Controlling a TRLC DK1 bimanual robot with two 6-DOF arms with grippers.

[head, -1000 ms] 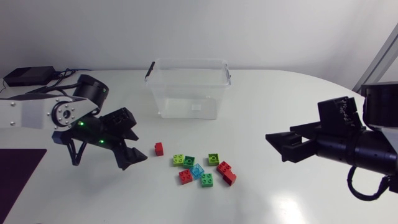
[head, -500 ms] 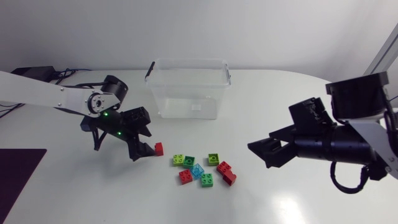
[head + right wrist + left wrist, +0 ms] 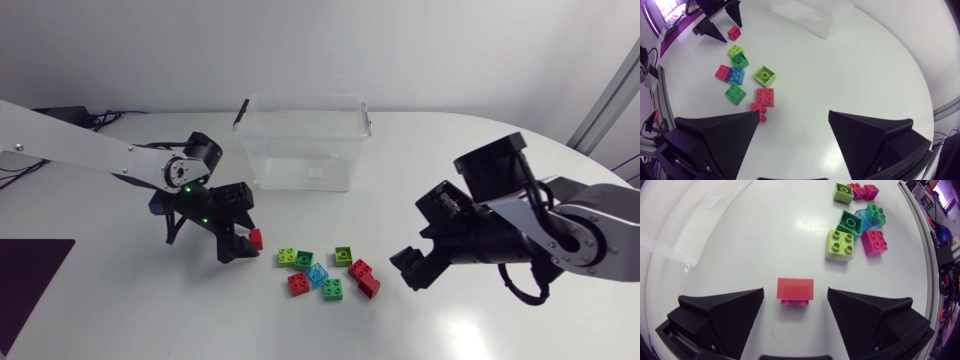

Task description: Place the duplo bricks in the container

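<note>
Left tool (image 3: 795, 296) sits spread wide around the small red duplo brick (image 3: 795, 289) on the white tabletop (image 3: 765, 240) (not touching it); right tool (image 3: 794, 122) hangs released too, clear plastic container (image 3: 303, 165) nearby.

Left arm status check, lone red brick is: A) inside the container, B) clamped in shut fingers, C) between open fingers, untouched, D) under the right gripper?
C: in the left wrist view the red brick lies between the fingers of the left gripper, with a visible gap on each side, so neither finger touches it.
</note>
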